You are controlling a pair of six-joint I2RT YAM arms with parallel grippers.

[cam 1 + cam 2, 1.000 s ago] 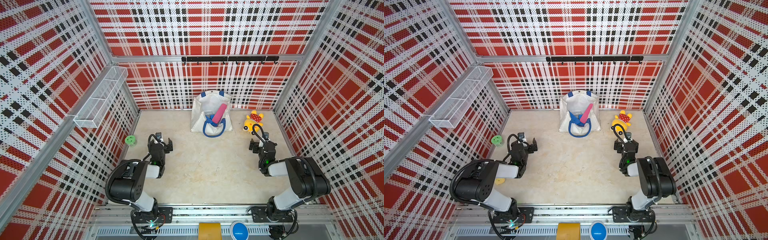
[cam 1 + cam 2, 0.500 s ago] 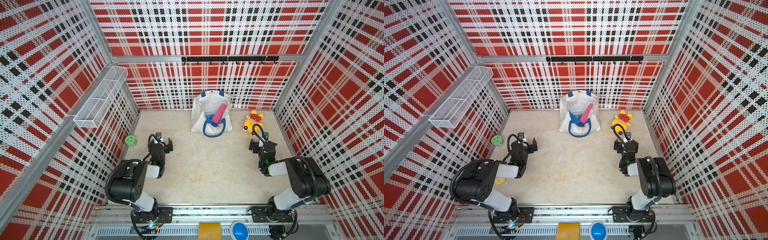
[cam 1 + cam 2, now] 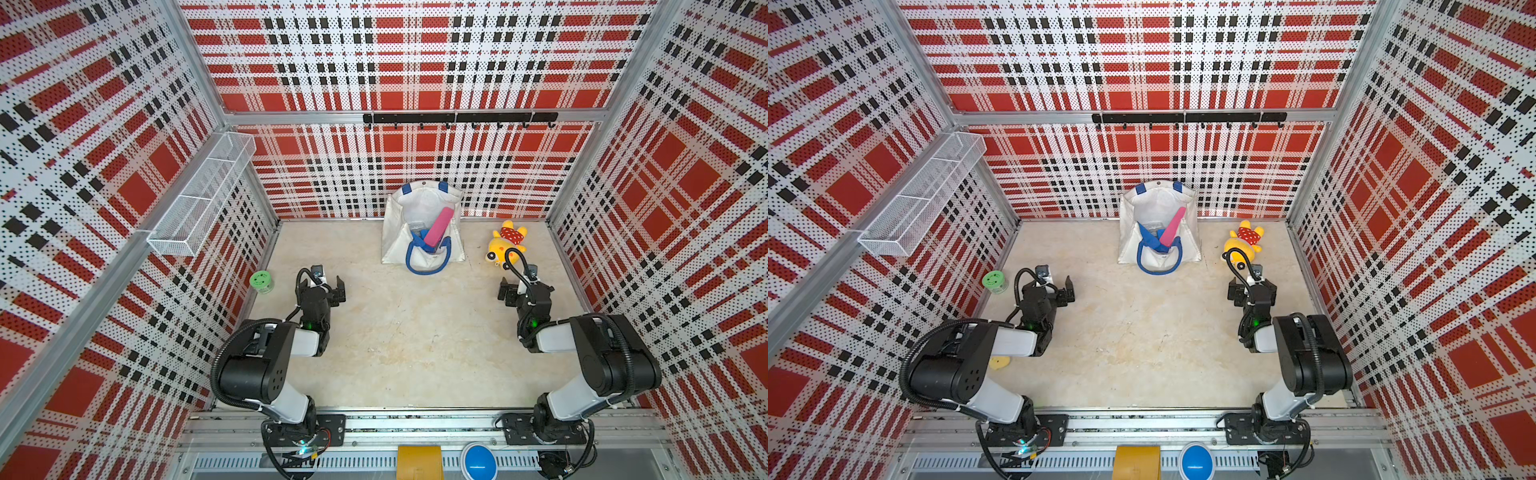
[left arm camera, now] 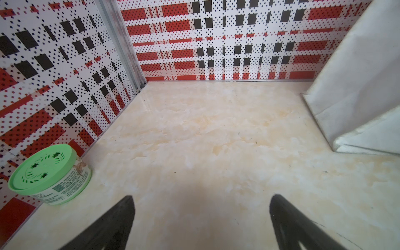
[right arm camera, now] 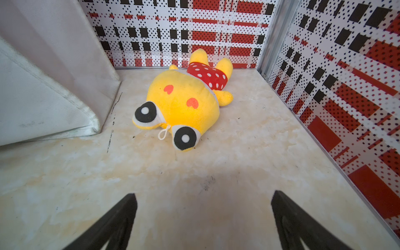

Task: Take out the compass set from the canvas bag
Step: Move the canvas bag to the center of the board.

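2 empty jaws gape wide, well apart from the canvas bag [image 3: 395, 236].

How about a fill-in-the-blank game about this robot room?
1. The canvas bag has ___ handles.
2. The long case poking out of it is ___.
3. The plush toy beside the bag is mostly ___.
4. The left gripper and right gripper both have jaws wide ___.
Missing words: blue, pink, yellow, open.

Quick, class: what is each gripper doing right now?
Left gripper: open, holding nothing.
Right gripper: open, holding nothing.
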